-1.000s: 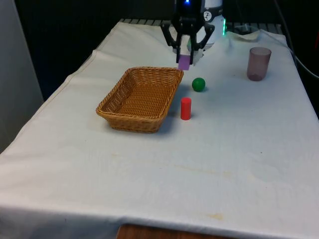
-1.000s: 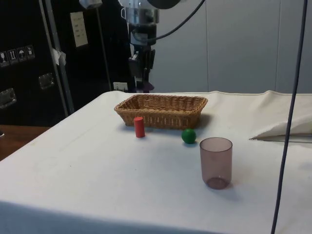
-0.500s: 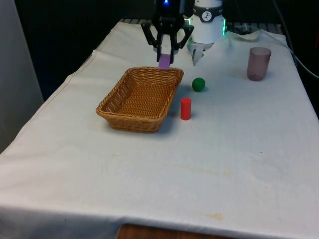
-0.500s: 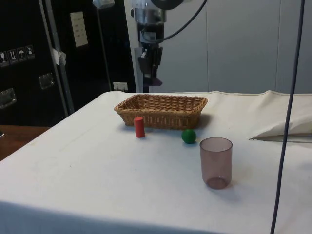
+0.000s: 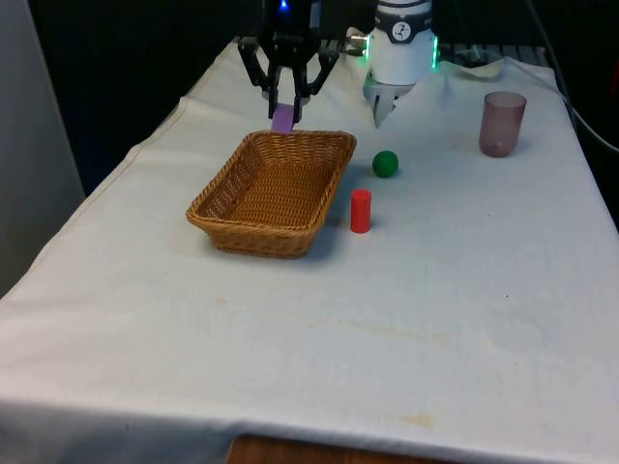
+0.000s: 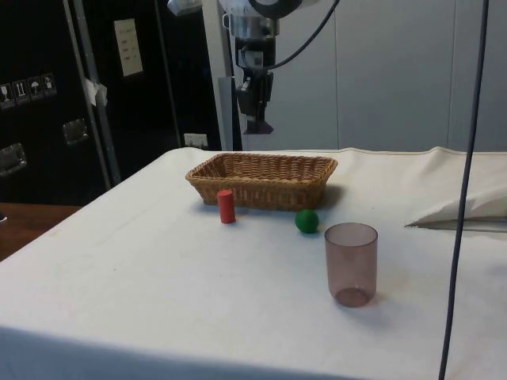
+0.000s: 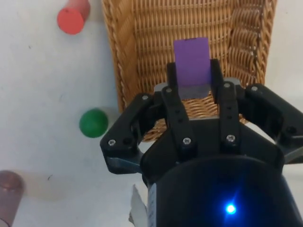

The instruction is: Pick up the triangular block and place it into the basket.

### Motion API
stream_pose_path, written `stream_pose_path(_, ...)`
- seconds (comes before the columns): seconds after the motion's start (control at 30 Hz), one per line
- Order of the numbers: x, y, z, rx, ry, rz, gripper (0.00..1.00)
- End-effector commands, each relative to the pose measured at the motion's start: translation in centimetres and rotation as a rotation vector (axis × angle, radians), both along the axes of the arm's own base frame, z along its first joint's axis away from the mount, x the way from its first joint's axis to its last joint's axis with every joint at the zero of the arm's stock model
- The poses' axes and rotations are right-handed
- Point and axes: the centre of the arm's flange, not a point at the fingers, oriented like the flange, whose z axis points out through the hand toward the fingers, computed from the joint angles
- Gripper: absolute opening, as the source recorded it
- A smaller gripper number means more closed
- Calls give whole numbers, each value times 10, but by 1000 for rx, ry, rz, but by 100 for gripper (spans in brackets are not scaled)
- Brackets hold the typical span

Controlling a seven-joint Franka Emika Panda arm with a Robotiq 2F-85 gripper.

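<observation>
- The desk (image 5: 503, 319), draped in a white cloth, carries a basket, a cup, a red cylinder and a green ball.
- The white arm (image 5: 398, 43) stands at the desk's far end, its black gripper (image 5: 284, 104) hanging in the air above the basket's far rim.
- The jaws are closed on the purple block (image 5: 283, 119), whose lower end sticks out below the fingers (image 7: 176, 106); in the side view the gripper (image 6: 257, 119) hangs well above the wicker, touching nothing else.
- From the wrist, the purple block (image 7: 191, 61) shows a flat rectangular face, with the woven basket floor directly beneath it.
- The wicker basket (image 5: 239, 179), rectangular and shallow, sits near the desk's middle, towards the front view's left.
- The translucent purple-tinted cup (image 5: 502, 124) stands upright, well apart from everything else, at the front view's right.
- The red cylinder (image 5: 360, 210) stands upright just beside the basket's long side, on the front view's right, not touching it.
- The green ball (image 5: 385, 163) rests on the cloth near the cylinder, between it and the arm's base.
</observation>
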Motion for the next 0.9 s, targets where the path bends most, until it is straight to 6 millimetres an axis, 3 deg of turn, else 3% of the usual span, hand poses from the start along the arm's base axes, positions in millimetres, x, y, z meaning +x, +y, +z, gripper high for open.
stream_pose_path(0.0,1,4,0,7,-2,2,33)
stream_pose_path(0.47,1,2,-1,0,2,1,33)
stream_pose_path(0.87,-1,3,-29,-13,-11,-3,33)
